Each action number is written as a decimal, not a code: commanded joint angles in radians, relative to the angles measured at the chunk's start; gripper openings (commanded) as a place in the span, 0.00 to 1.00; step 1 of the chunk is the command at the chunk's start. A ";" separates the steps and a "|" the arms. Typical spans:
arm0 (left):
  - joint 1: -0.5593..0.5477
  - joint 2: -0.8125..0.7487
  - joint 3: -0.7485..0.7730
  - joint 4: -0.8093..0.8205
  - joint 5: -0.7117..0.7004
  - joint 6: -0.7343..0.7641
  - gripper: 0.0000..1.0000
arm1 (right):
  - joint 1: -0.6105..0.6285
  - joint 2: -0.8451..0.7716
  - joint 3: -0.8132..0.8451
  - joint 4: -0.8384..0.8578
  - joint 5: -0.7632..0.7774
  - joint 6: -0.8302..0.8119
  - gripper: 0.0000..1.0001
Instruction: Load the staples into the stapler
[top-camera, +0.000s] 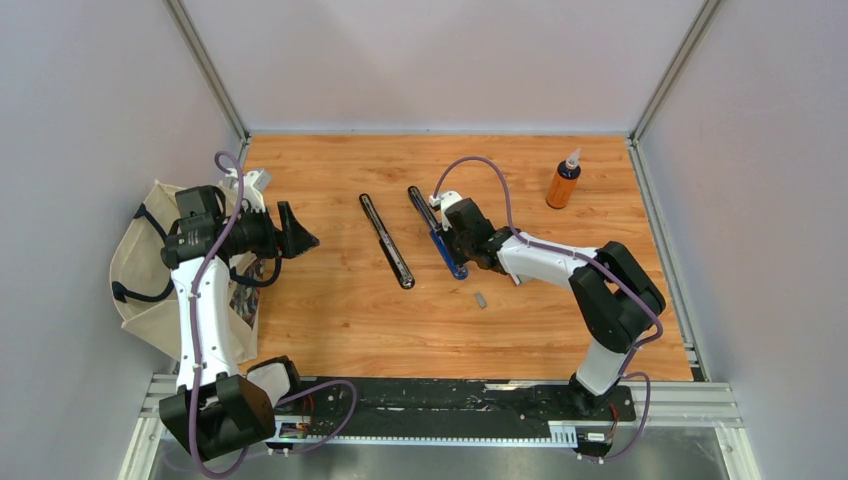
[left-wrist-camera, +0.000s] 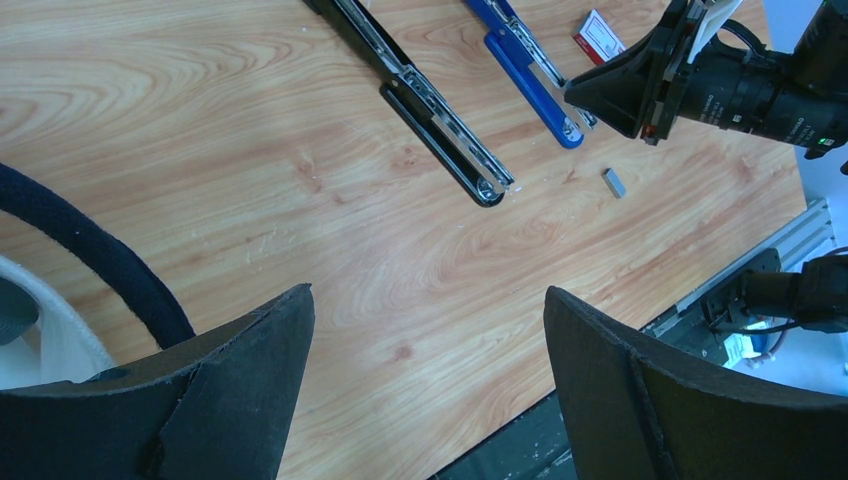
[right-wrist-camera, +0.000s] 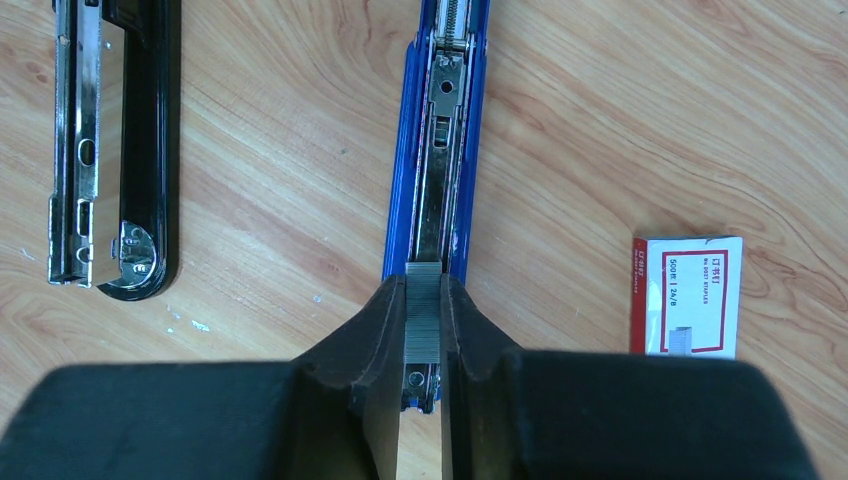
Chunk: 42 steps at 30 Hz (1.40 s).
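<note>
A blue stapler (right-wrist-camera: 437, 130) lies opened flat on the wooden table, its metal channel facing up. My right gripper (right-wrist-camera: 424, 290) is shut on a silvery-grey staple strip (right-wrist-camera: 424, 318) and holds it right over the near end of that channel. The white staple box with a red label (right-wrist-camera: 688, 295) lies just right of the stapler. In the top view the right gripper (top-camera: 455, 238) sits over the blue stapler (top-camera: 449, 258). My left gripper (left-wrist-camera: 428, 295) is open and empty, well above the table at the left (top-camera: 297, 232).
A black stapler (top-camera: 386, 240) lies opened flat left of the blue one. A loose short staple strip (top-camera: 480, 298) lies on the table nearer the front. An orange bottle (top-camera: 563, 183) stands at the back right. A cream bag (top-camera: 140, 285) hangs off the left edge.
</note>
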 joint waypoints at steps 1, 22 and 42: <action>0.012 0.001 -0.004 0.022 0.020 0.015 0.93 | -0.004 0.021 0.030 0.003 0.010 -0.004 0.18; 0.013 0.000 -0.005 0.023 0.020 0.017 0.93 | -0.003 0.025 0.039 -0.011 0.046 0.002 0.20; 0.013 0.000 -0.004 0.022 0.020 0.018 0.93 | -0.003 0.022 0.042 -0.014 0.063 0.009 0.24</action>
